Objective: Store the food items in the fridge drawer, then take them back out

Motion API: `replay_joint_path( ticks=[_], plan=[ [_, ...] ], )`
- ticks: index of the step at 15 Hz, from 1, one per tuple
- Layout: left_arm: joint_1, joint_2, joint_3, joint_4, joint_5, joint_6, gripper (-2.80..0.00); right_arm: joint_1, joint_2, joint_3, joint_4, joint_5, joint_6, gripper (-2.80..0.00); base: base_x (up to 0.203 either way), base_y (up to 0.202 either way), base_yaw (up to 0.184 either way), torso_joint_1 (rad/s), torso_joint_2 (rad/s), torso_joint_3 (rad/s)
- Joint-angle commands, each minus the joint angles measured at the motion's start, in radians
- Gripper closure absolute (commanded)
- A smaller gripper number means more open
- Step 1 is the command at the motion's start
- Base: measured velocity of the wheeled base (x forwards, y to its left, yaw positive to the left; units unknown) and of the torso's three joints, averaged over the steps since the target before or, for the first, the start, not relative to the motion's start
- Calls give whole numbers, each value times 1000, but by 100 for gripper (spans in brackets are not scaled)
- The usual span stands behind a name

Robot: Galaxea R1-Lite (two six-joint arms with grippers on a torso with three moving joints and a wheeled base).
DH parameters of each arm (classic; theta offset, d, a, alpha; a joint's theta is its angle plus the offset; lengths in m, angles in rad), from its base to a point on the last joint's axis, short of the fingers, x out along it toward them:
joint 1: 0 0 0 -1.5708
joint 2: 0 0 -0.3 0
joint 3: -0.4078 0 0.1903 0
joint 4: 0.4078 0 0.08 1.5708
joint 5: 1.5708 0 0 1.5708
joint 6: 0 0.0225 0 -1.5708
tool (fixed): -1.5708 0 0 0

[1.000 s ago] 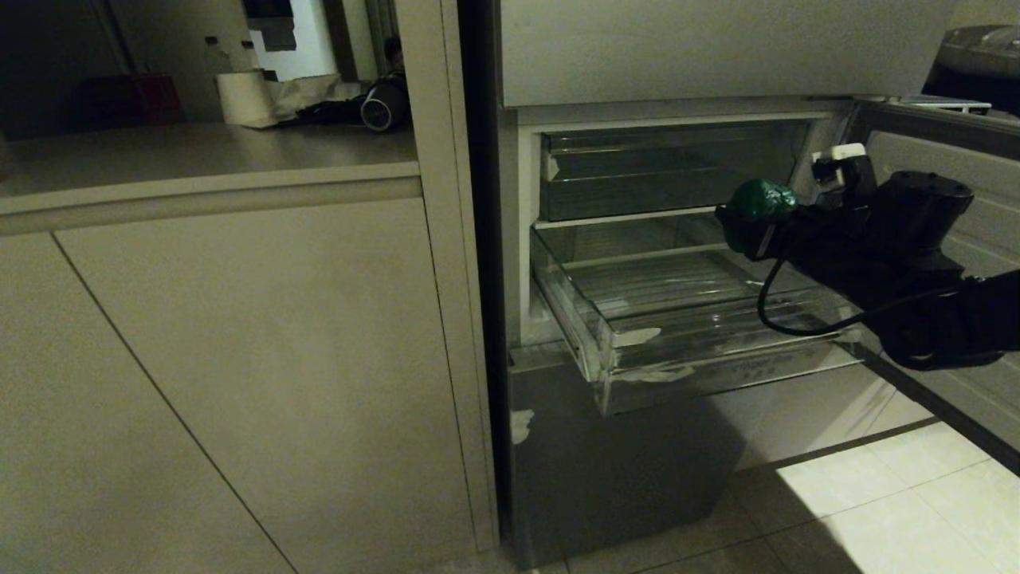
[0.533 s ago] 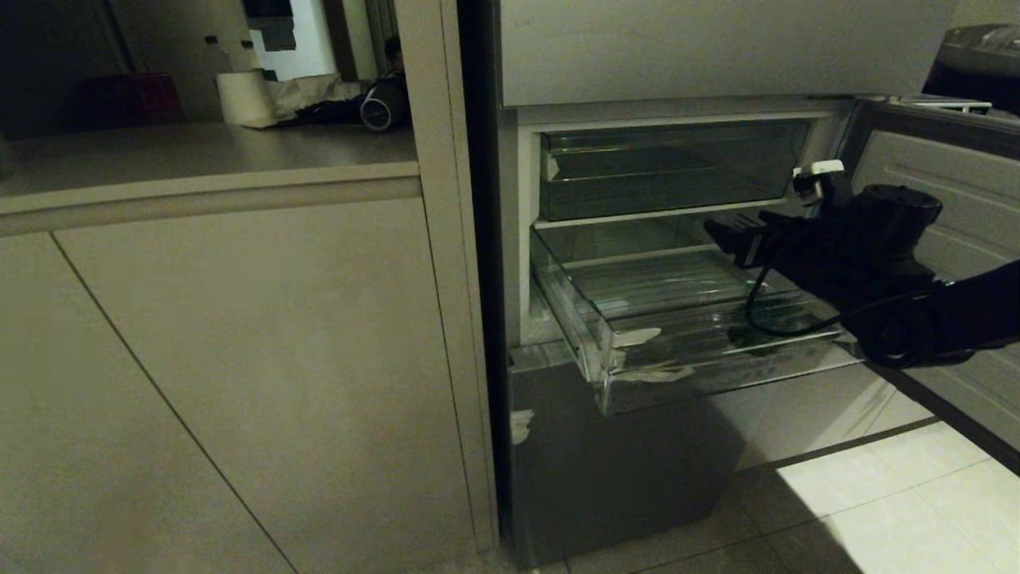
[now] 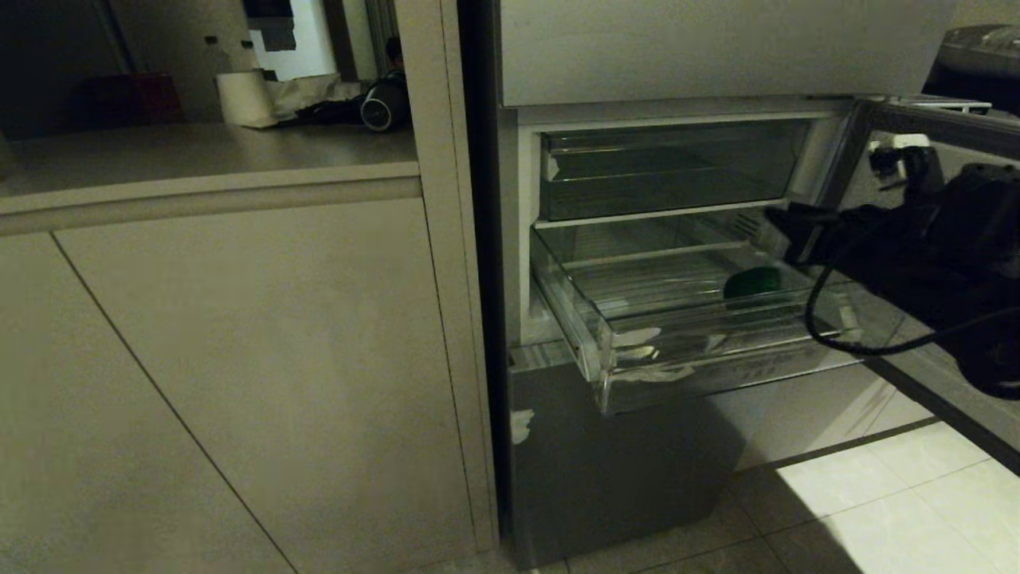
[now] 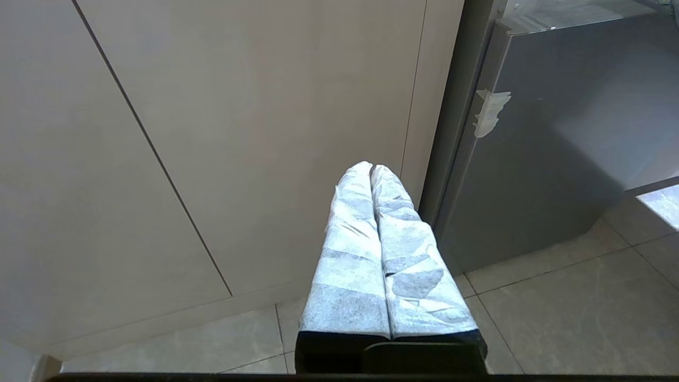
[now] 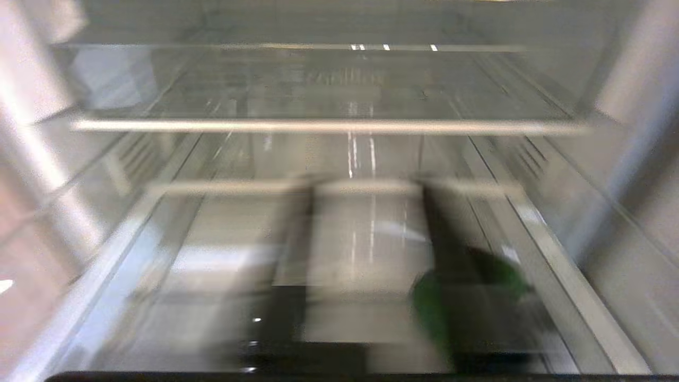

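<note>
The fridge drawer (image 3: 637,351), a clear plastic bin with white tape scraps on its front lip, stands pulled out. One green food item (image 3: 753,281) lies on its ribbed floor near the right wall. My right gripper (image 3: 793,235) hovers just above and to the right of it, not touching. In the blurred right wrist view its dark fingers stand apart, so the right gripper (image 5: 366,191) is open and empty, with the green item (image 5: 504,276) below and partly behind one finger. My left gripper (image 4: 371,168) hangs parked by the cabinet, white-wrapped fingers shut together.
The fridge door (image 3: 940,159) stands open at the right, close behind my right arm. A second clear bin (image 3: 661,171) sits above the drawer. The grey lower fridge panel (image 3: 606,462) is below, a beige cabinet (image 3: 239,359) at the left, tiled floor (image 3: 876,494) in front.
A second ago my right gripper held the green item above the drawer. It let go from there, and has drawn back to the right; the item now lies in the drawer.
</note>
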State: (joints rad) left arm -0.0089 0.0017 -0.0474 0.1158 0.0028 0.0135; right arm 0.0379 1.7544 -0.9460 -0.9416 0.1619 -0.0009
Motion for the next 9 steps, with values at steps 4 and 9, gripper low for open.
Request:
replay_joint_path(
  ticks=[4,9],
  plan=[
    [0,0,0,1,0,0,0,-2,-598,484,40,-18,-3,0,0,0,0,0,0,0],
    [1,0,0,1,0,0,0,-10,-867,840,52,-25,-45,0,0,0,0,0,0,0]
  ],
)
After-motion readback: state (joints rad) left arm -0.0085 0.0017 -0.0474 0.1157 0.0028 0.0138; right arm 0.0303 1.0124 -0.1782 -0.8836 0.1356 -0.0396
